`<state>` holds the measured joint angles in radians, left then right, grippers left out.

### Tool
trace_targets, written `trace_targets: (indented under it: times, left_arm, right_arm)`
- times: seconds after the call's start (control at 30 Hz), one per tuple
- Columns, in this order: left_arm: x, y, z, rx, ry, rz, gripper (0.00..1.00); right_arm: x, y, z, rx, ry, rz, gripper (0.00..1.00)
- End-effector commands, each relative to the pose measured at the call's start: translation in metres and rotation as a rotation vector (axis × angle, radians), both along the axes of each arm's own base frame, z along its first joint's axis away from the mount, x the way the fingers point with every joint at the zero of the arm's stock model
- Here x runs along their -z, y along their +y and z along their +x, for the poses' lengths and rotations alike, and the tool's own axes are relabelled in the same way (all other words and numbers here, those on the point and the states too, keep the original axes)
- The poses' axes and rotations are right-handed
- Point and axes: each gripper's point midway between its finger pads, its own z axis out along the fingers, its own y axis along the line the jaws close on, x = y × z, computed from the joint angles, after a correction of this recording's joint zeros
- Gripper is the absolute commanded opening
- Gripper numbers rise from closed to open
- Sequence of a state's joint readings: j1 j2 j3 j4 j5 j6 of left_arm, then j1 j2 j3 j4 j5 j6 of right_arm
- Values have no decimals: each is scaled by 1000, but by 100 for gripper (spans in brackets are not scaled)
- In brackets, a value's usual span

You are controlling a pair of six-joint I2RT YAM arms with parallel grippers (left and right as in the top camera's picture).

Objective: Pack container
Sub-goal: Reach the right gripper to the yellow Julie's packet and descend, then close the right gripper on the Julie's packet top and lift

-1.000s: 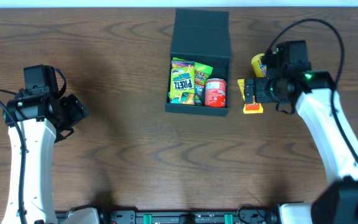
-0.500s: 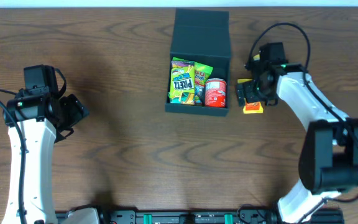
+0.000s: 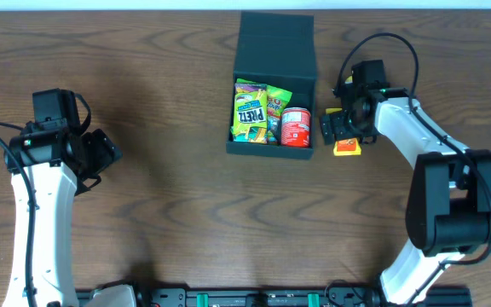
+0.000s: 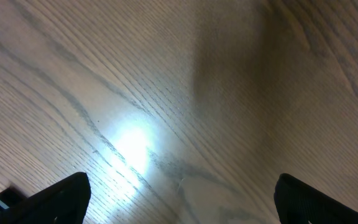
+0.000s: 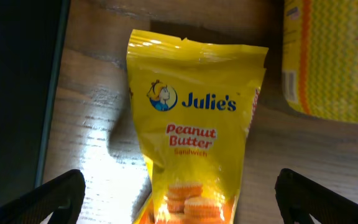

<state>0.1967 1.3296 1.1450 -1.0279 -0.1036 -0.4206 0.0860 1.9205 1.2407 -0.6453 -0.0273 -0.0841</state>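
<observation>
right arm has swung inward toward the box since the earlier overhead frame; left arm has not changed position.

1. left tool [image 4: 179,200]: parked over bare surface [image 3: 169,213], well apart from all items. fingers spread wide, nothing held. judged to be kept clear of the working side.
2. right tool [image 5: 180,198]: fingers spread wide, nothing held. it hangs above the yellow peanut butter sandwich packet [image 5: 194,124], which lies flat on the surface. the wide opening appears set to straddle the packet for a grasp.
3. yellow canister [image 5: 334,56]: just beyond the packet, on the side away from the box.
4. container [image 3: 271,148]: just beside the packet, to the right tool's left in the wrist view. it holds green packets [image 3: 250,111] and a red can [image 3: 295,126]. its lid lies folded back at the far side, leaving the opening free for loading.
</observation>
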Motion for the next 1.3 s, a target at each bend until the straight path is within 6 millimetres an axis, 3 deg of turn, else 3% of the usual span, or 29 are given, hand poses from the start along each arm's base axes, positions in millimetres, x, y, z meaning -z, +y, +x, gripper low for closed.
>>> trace_targets:
  times: [0.0,0.27,0.33,0.43,0.73,0.93,1.1,1.27]
  left_arm:
    - [2,0,0,5,12,-7,95]
    - [2,0,0,5,12,-7,95]
    - [2,0,0,5,12,-7,95]
    - [2,0,0,5,12,-7,95]
    - [2,0,0,5,12,-7,95]
    - [2,0,0,5,12,-7,95]
    - [2,0,0,5,12,-7,95]
    - [2,0,0,5,12,-7,95]
  right_arm:
    - [7,-7,4,26,11,7,99]
    - [11,-8,2,53,23,13,91]
    - [11,-7,3,65,23,16,87]
    - [11,-7,3,65,23,16,71]
    - [11,-4,2,60,25,33,58]
    - [11,-1,3,56,25,50,66]
    - [10,11,6,71,19,145,66]
    - [8,2,12,123,3,160,69]
